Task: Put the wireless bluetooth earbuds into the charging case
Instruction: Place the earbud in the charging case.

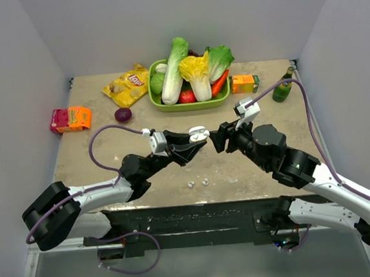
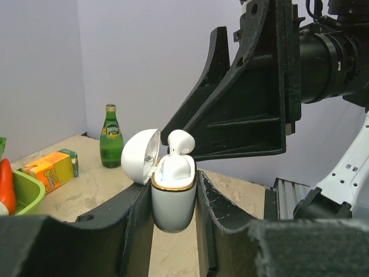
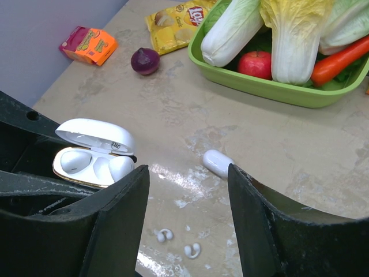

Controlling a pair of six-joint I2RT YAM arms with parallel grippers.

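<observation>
**One bud in the case, two loose on the table**

Left gripper (image 2: 173,191) is clamped narrow on the charging case (image 2: 174,212), holding it upright off the table (image 3: 323,173) around mid-scene with the lid (image 2: 140,156) flipped open. Right gripper (image 3: 187,173) stands part open and holds nothing, just right of the case. Seated bud (image 2: 176,151) stands proud in one well; we judge it not fully down. The other well looks empty. A white oval thing lies on the table below the right gripper's fingers. Two curled white bits (image 3: 165,235) lie nearer; these are the loose buds.

Handling, our read:
- The buds are light, rigid, glossy plastic and rounded, so they are slippery and likely to squirt out from hard fingers.
- Take each loose bud across its short width at mid-length and close gently.
- The case is a smooth egg-shaped white shell with a gold rim.
- The hinge is probably its weak spot, so keep pressure off the lid.
</observation>
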